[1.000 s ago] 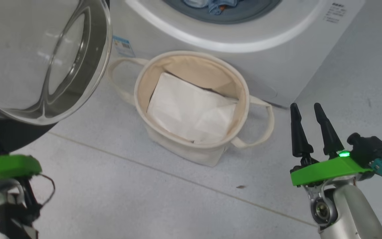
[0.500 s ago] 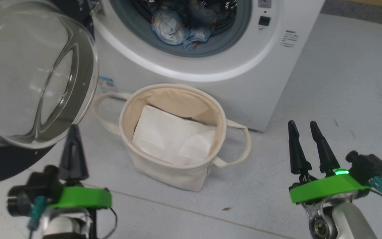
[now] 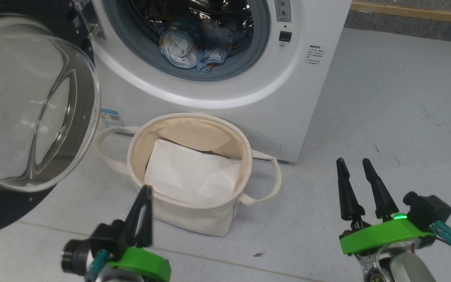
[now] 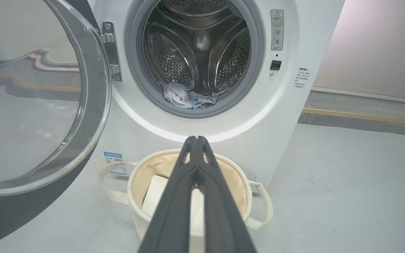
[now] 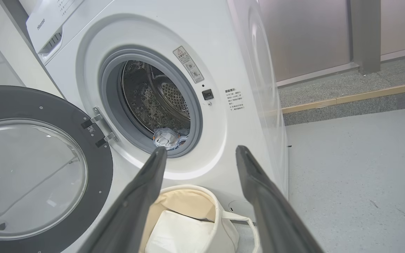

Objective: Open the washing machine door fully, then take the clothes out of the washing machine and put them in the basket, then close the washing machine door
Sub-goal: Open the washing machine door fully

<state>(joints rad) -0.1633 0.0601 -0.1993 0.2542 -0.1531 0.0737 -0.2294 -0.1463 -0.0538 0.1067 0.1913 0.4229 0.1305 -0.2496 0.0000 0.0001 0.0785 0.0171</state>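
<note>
Camera: the head view has tipped upward over the last second, so the drum mouth now shows more fully; washer and basket lie as before.
Left gripper: it has come in from the lower left corner and now stands before the basket's near wall, fingers pressed together, holding nothing.
Right gripper: at the lower right as before, fingers spread wide and empty, well right of the basket.
Washing machine door: swung open to the left of the washing machine.
Clothes: bunched at the drum's lower front, against the grey seal.
Basket: on the floor just below the opening, a flat white sheet inside.
Floor: pale grey with a thin seam and a few dark specks.
Room: a yellow strip edges a darker kerb behind; pale wall panels rise beyond.
</note>
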